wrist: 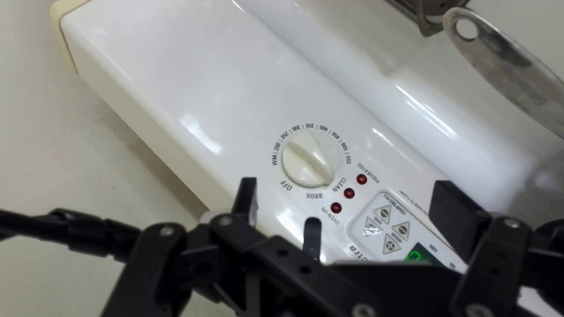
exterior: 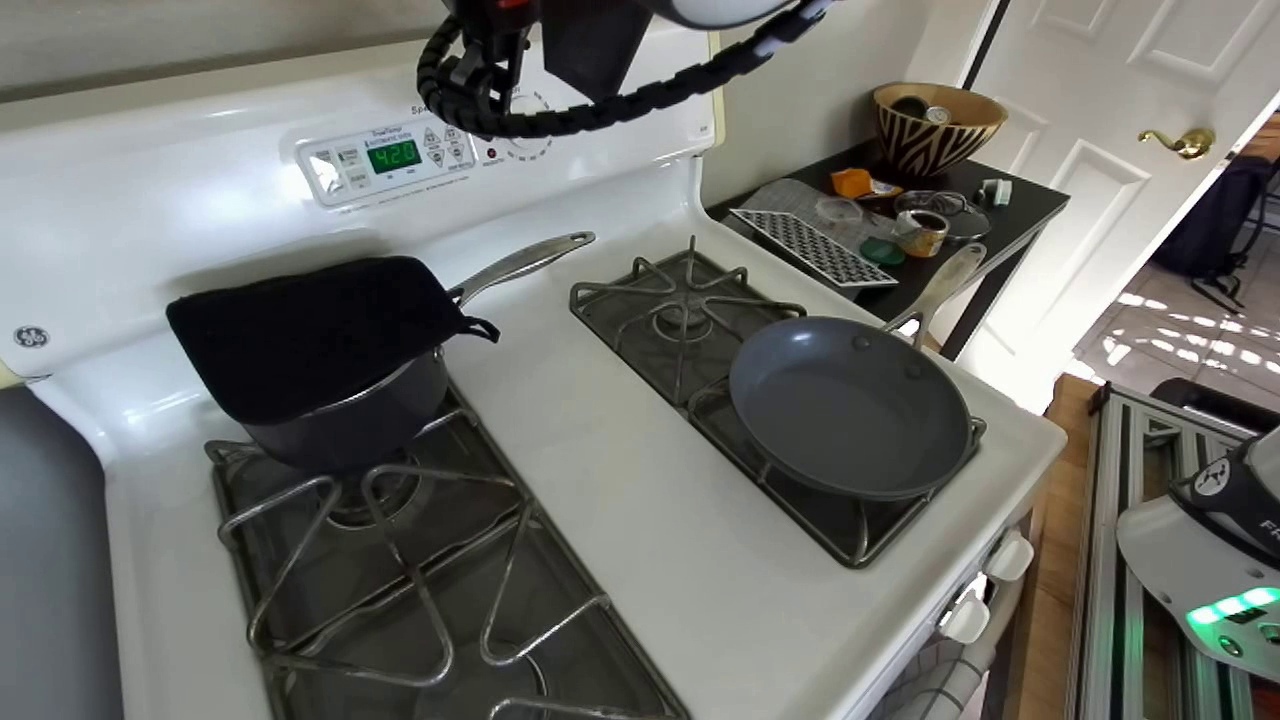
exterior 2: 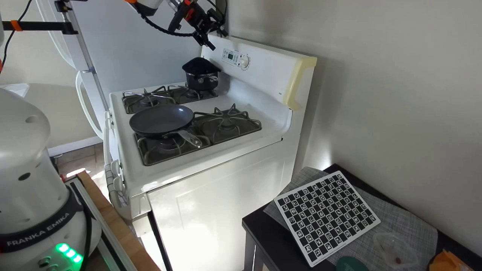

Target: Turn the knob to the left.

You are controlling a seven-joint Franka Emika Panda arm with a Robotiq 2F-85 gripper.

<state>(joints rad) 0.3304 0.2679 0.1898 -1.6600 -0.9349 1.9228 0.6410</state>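
Tool (wrist: pixel 346 189): jaws spread wide — nothing held
Knob (wrist: pixel 307 160): untouched; approach step, apparently
Ridge of knob (wrist: pixel 313 152): next move likely — align, straddle, close, turn left

The knob (wrist: pixel 308 160) looks like smooth, glossy plastic, the stove (exterior: pixel 600 450) like shiny enamel. The grates (exterior: pixel 350 672) and saucepan handle (exterior: pixel 525 265) are metal; the frying pan (exterior: pixel 850 410) looks matt, the pincer (wrist: pixel 346 200) too.
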